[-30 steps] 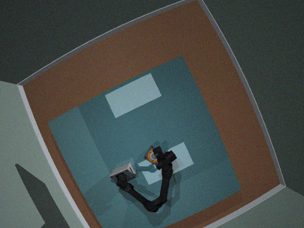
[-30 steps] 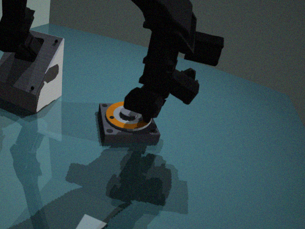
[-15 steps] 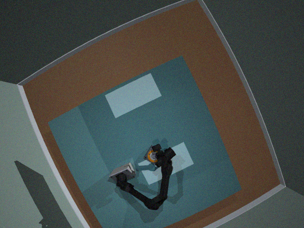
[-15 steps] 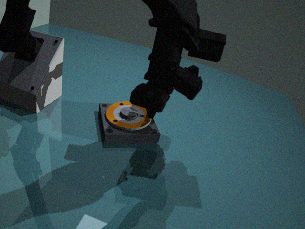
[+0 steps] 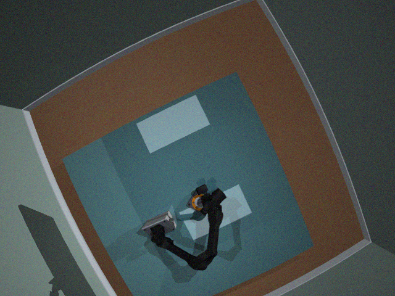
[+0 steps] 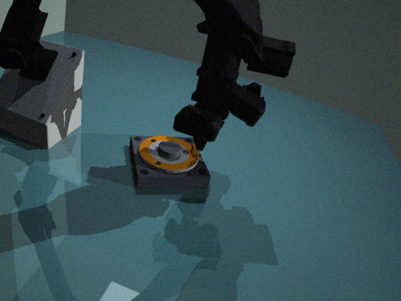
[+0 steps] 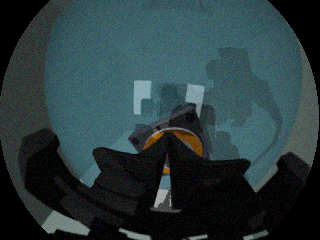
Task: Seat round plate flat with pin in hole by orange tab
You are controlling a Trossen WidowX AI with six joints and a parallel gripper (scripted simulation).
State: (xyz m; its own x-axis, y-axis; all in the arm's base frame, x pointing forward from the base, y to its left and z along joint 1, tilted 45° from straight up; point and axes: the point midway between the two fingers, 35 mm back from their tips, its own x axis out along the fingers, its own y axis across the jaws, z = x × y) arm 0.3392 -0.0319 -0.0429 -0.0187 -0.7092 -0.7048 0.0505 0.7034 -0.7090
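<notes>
The round plate (image 5: 194,204) (image 6: 176,165) (image 7: 193,143), with an orange ring and grey centre, sits around the post (image 6: 168,149) on the dark square base (image 6: 171,182) (image 7: 175,120). Its pale rim shows at the front right in the exterior view; whether it lies fully flat is unclear. I cannot make out the orange tab or the pin. My gripper (image 6: 200,148) (image 7: 168,135) is shut with nothing between the fingers. Its tips are at the plate's right edge in the exterior view; I cannot tell if they touch it. In the wrist view the fingers hide much of the plate.
A grey, slope-topped block (image 5: 159,221) (image 6: 66,76) carries the arm's foot, to the left of the base in the exterior view. Pale rectangles (image 5: 173,124) (image 5: 241,198) show on the teal surface. The arm's shadow falls beside and in front of the base.
</notes>
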